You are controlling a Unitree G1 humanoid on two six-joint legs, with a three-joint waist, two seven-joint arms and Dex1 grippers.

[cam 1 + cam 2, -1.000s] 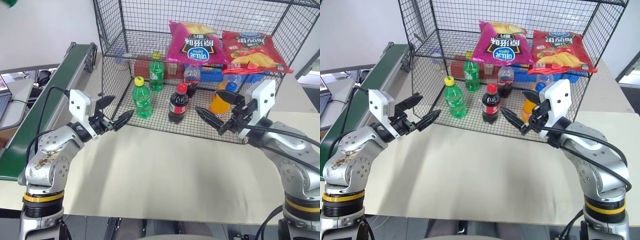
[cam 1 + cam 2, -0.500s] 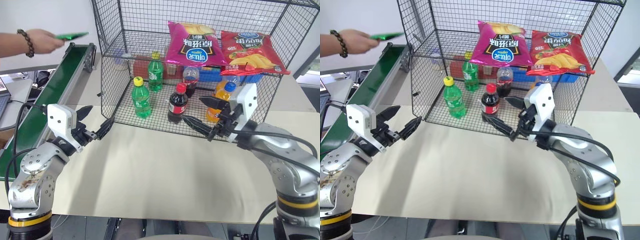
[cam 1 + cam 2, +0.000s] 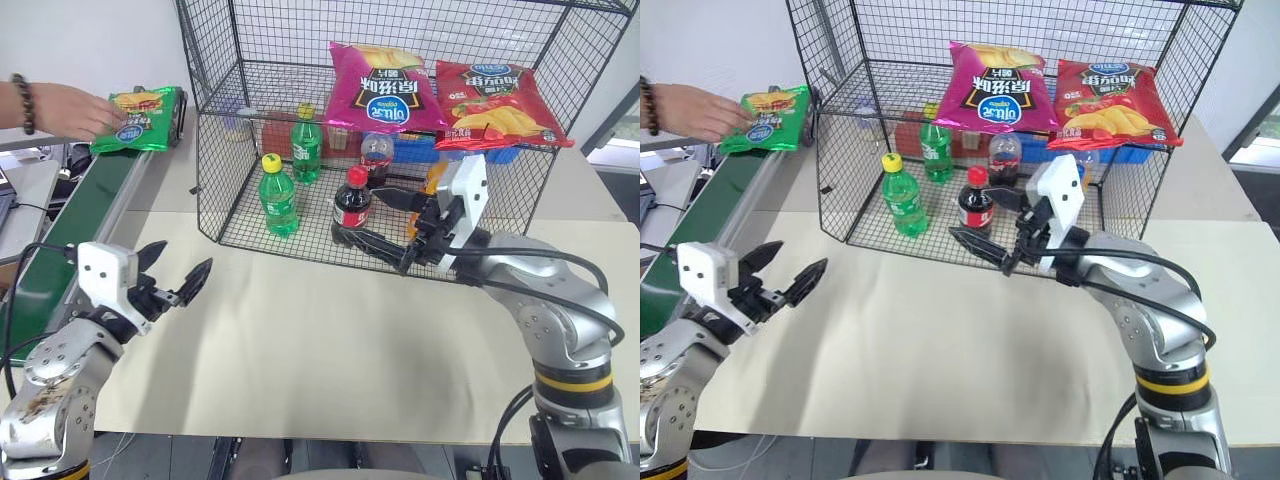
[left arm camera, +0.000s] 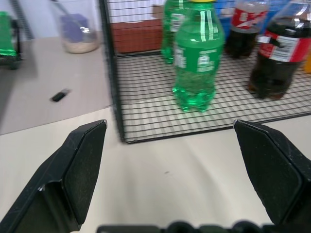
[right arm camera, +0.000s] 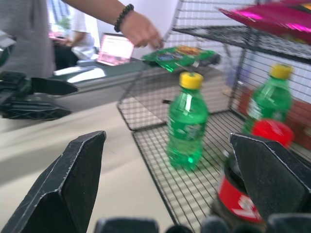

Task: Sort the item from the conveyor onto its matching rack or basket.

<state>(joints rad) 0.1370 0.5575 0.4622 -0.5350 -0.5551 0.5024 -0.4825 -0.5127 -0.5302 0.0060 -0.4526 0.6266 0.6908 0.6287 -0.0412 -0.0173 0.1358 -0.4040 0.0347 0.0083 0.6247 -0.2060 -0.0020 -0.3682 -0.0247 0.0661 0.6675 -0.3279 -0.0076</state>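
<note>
Two pincers hovered over the bench (image 3: pixel 330 340), both with fingers spread apart and holding nothing: the left pincer (image 3: pixel 178 283) at about eight o'clock of the scene, the right pincer (image 3: pixel 385 222) near the centre, just in front of the black wire cage (image 3: pixel 215 165). At ten o'clock a person's hand (image 3: pixel 70 108) rested on the green crisp bag (image 3: pixel 140 118), which lay at the far end of the conveyor (image 3: pixel 60 245). On the cage's wire shelf lay a magenta bag (image 3: pixel 385 85) and a red bag (image 3: pixel 495 102) side by side. Green bottles (image 3: pixel 278 195) and a cola bottle (image 3: pixel 350 205) stood upright on the cage floor.
</note>
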